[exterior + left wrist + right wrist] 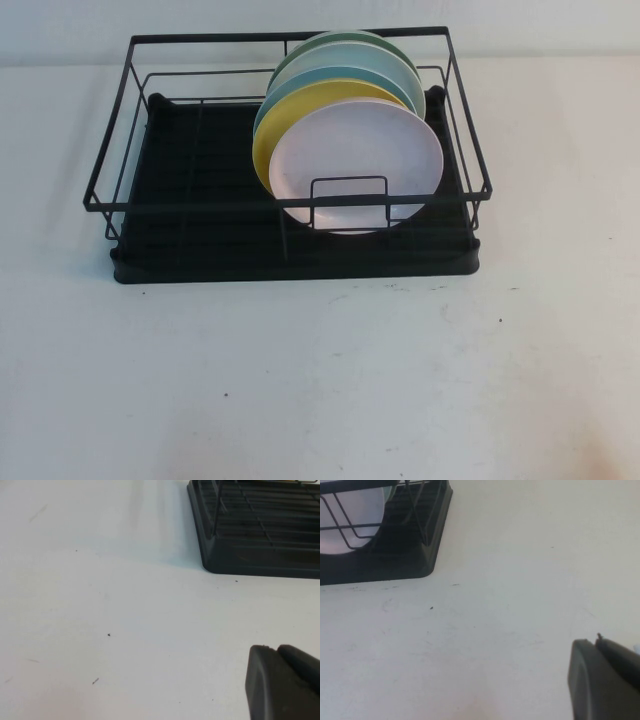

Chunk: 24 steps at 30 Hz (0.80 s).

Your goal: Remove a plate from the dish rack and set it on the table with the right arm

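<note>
While upright in the rack [130, 160], pink plate [357, 160] at the front of a row of five, leaning on yellow plate [300, 105], then blue plate, pale blue plate [345, 77] and green plate [345, 43] behind. All grouped on the rack's right side, behind a small wire loop at the front rail. Black drip tray [180, 200] bare to the left of the stack. Rack resting on white, speckled desk [320, 380], toward its far side. Left hand [282, 682] low over the desk, well apart from the tray's corner; fingers together. Right hand [605, 680] likewise low over bare desk, off the rack's other corner, nothing gripped in sight; fingers together.
</note>
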Available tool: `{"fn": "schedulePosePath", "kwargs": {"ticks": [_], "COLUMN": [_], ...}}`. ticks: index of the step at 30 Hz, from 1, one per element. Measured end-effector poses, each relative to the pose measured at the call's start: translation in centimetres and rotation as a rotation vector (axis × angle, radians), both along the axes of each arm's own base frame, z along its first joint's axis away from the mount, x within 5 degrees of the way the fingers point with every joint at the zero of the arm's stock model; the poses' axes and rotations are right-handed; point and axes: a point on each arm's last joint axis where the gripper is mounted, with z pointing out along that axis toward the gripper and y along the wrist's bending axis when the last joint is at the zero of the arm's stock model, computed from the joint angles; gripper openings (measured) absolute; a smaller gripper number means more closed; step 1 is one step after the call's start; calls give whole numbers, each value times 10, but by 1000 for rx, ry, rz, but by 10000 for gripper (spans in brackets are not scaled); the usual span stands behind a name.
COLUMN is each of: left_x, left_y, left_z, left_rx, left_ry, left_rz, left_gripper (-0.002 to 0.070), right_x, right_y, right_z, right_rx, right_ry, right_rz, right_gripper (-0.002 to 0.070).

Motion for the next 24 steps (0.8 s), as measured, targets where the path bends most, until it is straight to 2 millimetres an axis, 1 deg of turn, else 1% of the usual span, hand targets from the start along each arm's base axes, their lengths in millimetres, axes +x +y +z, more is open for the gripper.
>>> {"fn": "schedulePosePath", "kwargs": {"ticks": [5,9,13,19,24], "left_x": [0,0,0,0,0], "left_y": [0,0,0,0,0], "left_z": [0,0,0,0,0], "left_rx": [0,0,0,0,0], "left_ry": [0,0,0,0,0], "left_rz": [0,0,0,0,0], "left_gripper": [-4,-4,-4,-4,-4], "right_x": [0,0,1,3,3], "right_y": [1,3,5,3,2], "right_z": [0,2,8,22,24], "right_rx": [32,120,278,652,763], "right_ry": [1,0,-50,-138,-149], "right_rz": [2,7,-7,-65,-81], "right_gripper": [-18,-18,-18,-17,-18]}}
